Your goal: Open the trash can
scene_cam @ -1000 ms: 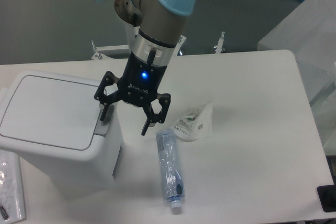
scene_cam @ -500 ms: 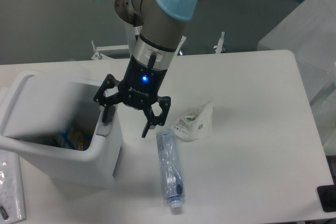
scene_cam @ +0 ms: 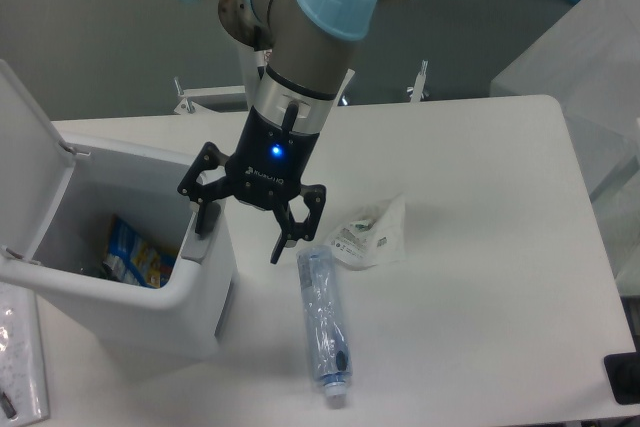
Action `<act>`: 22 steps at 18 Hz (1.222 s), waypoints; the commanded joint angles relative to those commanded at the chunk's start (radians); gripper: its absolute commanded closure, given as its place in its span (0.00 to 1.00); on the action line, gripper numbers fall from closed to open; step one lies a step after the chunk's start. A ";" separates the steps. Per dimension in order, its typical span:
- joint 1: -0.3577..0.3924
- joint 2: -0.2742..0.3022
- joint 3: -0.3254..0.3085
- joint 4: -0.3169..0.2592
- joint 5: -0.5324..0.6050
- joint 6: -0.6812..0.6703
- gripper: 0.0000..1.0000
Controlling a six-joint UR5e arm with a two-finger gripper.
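Note:
The white trash can stands at the left of the table. Its lid stands swung up at the far left, so the inside shows, with blue and yellow wrappers at the bottom. My gripper hangs at the can's right front rim with its fingers spread. The left finger is down on the grey push latch. The right finger hangs free beside the can. The gripper holds nothing.
A crushed clear plastic bottle lies on the table right of the can. A crumpled white wrapper lies beside it. A clear packet lies at the front left. A dark object sits at the front right edge.
The lid, flat shut a second ago, has swung up to stand open at the left. My gripper has stayed at the latch, barely moving.

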State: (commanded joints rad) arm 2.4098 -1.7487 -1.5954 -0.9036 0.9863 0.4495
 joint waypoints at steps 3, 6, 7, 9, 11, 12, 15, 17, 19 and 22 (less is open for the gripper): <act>0.024 0.000 0.017 0.028 0.000 0.000 0.00; 0.081 -0.002 0.029 0.029 0.002 0.003 0.00; 0.109 -0.002 0.028 0.031 0.002 0.006 0.00; 0.170 -0.003 0.017 0.032 0.005 0.035 0.00; 0.222 -0.011 0.005 0.032 0.029 0.073 0.00; 0.256 -0.038 -0.003 0.034 0.046 0.101 0.00; 0.298 -0.113 -0.009 0.031 0.139 0.228 0.00; 0.307 -0.138 -0.009 0.031 0.207 0.302 0.00; 0.305 -0.146 -0.018 0.026 0.250 0.404 0.00; 0.305 -0.144 -0.058 0.025 0.276 0.625 0.00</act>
State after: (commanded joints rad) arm 2.7151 -1.8929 -1.6535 -0.8790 1.2623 1.0746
